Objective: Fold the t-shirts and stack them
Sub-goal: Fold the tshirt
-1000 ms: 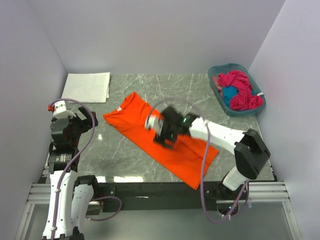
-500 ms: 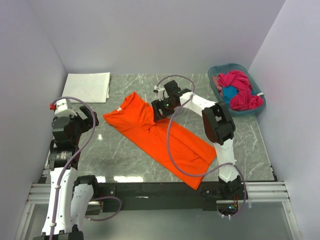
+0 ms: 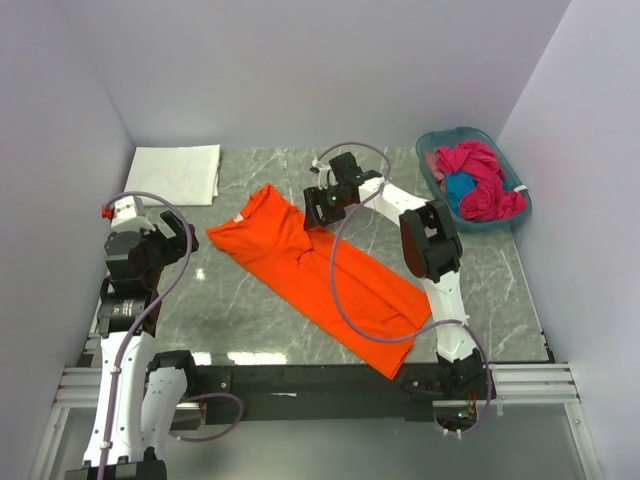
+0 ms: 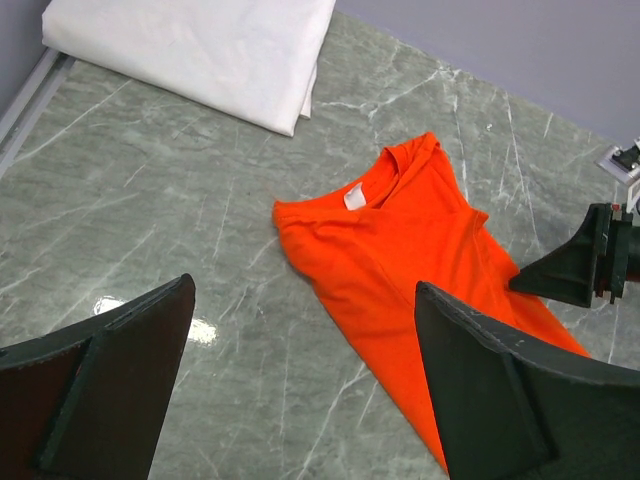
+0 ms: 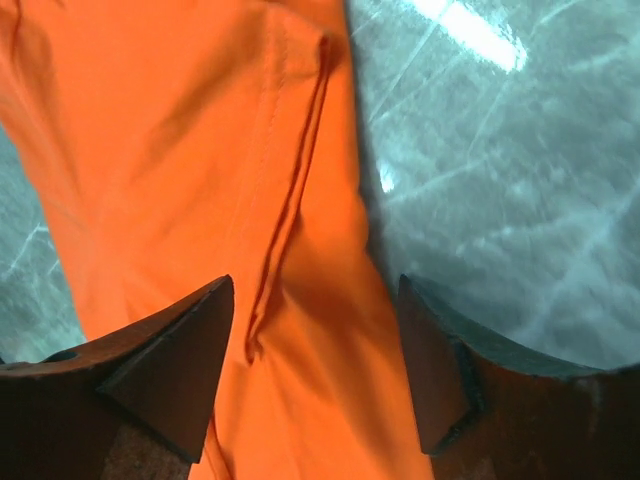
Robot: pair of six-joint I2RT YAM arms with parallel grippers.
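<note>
My right pincer [image 3: 323, 208] hangs over the far long edge of the orange shirt [image 3: 300, 262], its jaws spread. From its own camera the two dark fingers frame a stitched seam and the cloth's edge, with bare grey counter [image 5: 500, 180] showing to one side. I cannot tell from here whether the fingertips touch the cloth, and nothing is pinched between them. That view shows only a strip of the orange shirt [image 5: 180, 140], and the rest is cut off by the frame and by my own fingers. From above, the shirt lies flat and slantwise across the middle of the counter [image 3: 250, 318], collar toward the far left and hem toward the near right. My right arm and its lilac cable [image 3: 335, 300] cross part of it. My left pincer [image 3: 172, 240] is held well off to the left, jaws spread wide and empty. Through the gap of the left pincer [image 4: 305, 300] I see the collar end with a small white tag [image 4: 353, 198], while its fingers hide the lower part. A folded white shirt [image 3: 175, 172] lies at the far left corner. At the far right a teal basket [image 3: 497, 223] holds a bunched magenta shirt [image 3: 482, 172], which covers part of a blue shirt [image 3: 458, 188].
</note>
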